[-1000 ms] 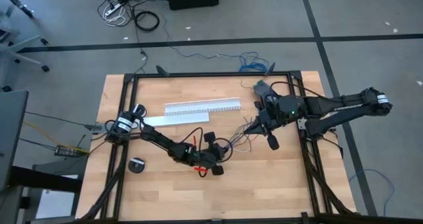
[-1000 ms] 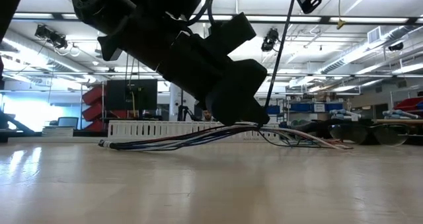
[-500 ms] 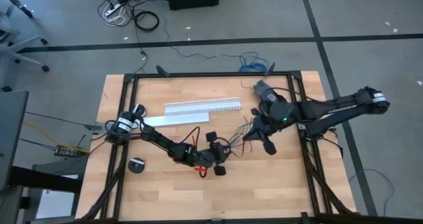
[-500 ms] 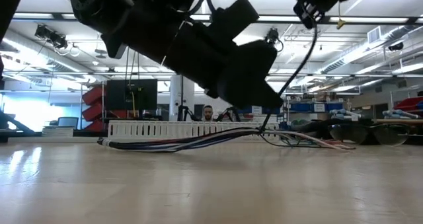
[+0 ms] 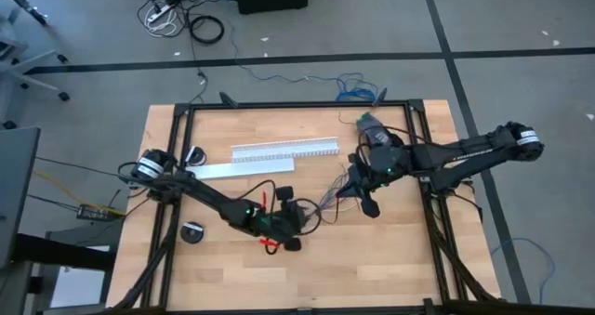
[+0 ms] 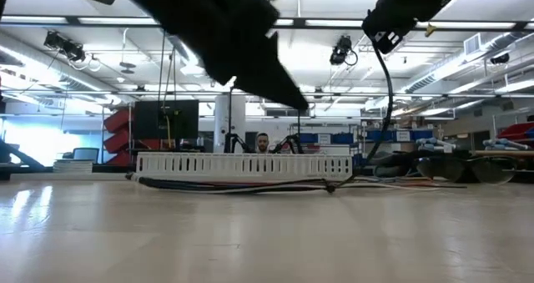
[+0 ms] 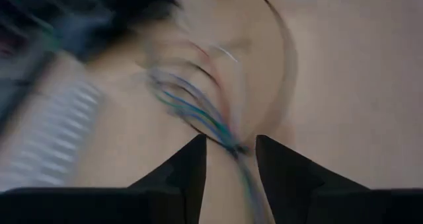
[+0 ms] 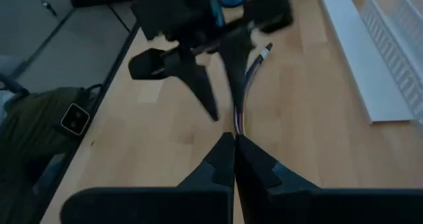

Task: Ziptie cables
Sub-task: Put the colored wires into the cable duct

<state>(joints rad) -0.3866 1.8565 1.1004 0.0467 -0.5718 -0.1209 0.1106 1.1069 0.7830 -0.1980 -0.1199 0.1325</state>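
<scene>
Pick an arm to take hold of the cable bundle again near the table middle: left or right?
Left, probably. The left pincer is open with the cables below its fingers. The right pincer is shut, already pinching the thin black strip that runs to the bundle, so it seems best left holding.

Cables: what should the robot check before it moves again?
1. Right tool shut: ok, its fingers are pressed together.
2. Right tool holds the ziptie: probably ok, a thin black strip curves from it down to the bundle.
3. Left tool open: ok, the cables lie below its spread fingers.
4. Cables lying flat on the table: ok.
5. Ziptie looped around the cables: cannot tell.
6. White channel away from both tools: ok.
</scene>
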